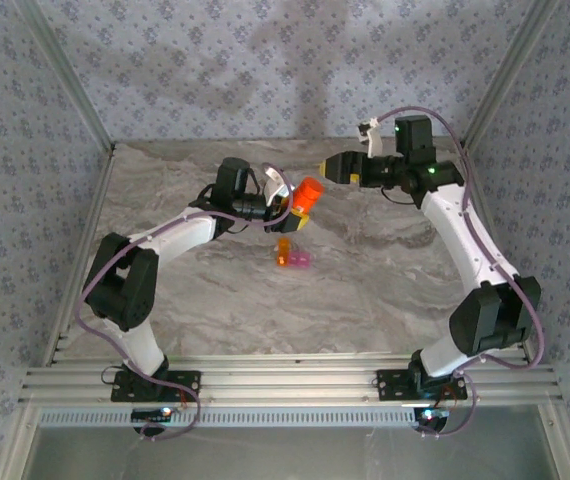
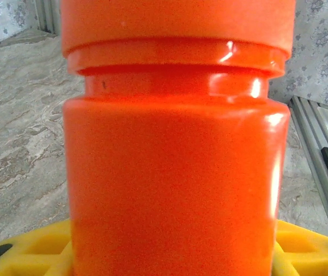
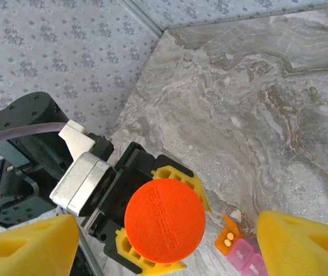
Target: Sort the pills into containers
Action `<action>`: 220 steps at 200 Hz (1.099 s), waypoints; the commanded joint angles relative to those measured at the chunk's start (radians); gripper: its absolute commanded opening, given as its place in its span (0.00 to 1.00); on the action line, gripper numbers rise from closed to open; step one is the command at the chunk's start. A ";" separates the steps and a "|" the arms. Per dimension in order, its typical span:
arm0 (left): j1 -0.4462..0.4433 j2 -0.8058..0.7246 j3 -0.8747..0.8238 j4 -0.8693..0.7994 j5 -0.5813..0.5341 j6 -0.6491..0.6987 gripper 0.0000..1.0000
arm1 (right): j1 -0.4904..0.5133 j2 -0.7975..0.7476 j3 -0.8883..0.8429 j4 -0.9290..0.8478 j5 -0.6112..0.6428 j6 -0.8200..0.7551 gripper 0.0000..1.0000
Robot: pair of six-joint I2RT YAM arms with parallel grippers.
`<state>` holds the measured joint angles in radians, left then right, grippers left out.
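Containers [image 1: 293, 256] first, as the item nearest the arm bases: the joined pair sits on the counter [image 1: 385, 290] between the two arms, orange compartment [image 3: 228, 240] touching pink compartment [image 3: 245, 252]. From the right wrist we note two pale specks in the orange compartment. They may be pills, but they are too small for us to confirm. We cannot read the contents of the pink one.

Just beyond and above the containers, the left fingers [image 1: 298, 221] are clenched on the orange bottle [image 1: 309, 193]. The left wrist view has the bottle body [image 2: 175, 172] seated between the yellow pads [image 2: 26, 253]. The right wrist view confirms yellow on either side of it [image 3: 190, 185]. The bottle is held off the counter, tipped over, with its cap [image 3: 164, 219] facing the right arm. The cap is on and appears fully seated.

Farthest back, the right fingers [image 1: 327, 168] are spread wide, grasping nothing. Their yellow tips [image 3: 302, 241] frame the cap from a short way off without touching it.

Assessment: we judge the task to be at an early stage. With the bottle capped and held ready, the step in hand looks like cap removal. Remaining, as far as we can tell:
- Close the right fingers on the cap and take it off.
- Get the pills out of the bottle.
- Sort them between the orange and pink compartments.

We find no clear evidence that any sorting is done.
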<state>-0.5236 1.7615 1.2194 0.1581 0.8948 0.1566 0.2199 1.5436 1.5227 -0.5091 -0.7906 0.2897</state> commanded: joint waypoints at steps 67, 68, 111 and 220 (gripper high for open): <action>-0.004 -0.055 0.049 -0.014 0.068 0.017 0.00 | 0.053 0.115 0.103 -0.143 -0.064 -0.155 0.84; -0.004 -0.056 0.049 -0.014 0.069 0.018 0.00 | 0.053 0.115 0.103 -0.144 -0.064 -0.155 0.84; -0.006 -0.056 0.050 -0.021 0.069 0.022 0.00 | 0.074 0.133 0.103 -0.144 -0.071 -0.158 0.80; -0.005 -0.051 0.054 -0.018 0.060 0.022 0.00 | 0.103 0.139 0.065 -0.097 -0.001 -0.048 0.45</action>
<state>-0.5236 1.7557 1.2358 0.1112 0.9237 0.1570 0.3069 1.6741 1.5967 -0.6266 -0.8410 0.1661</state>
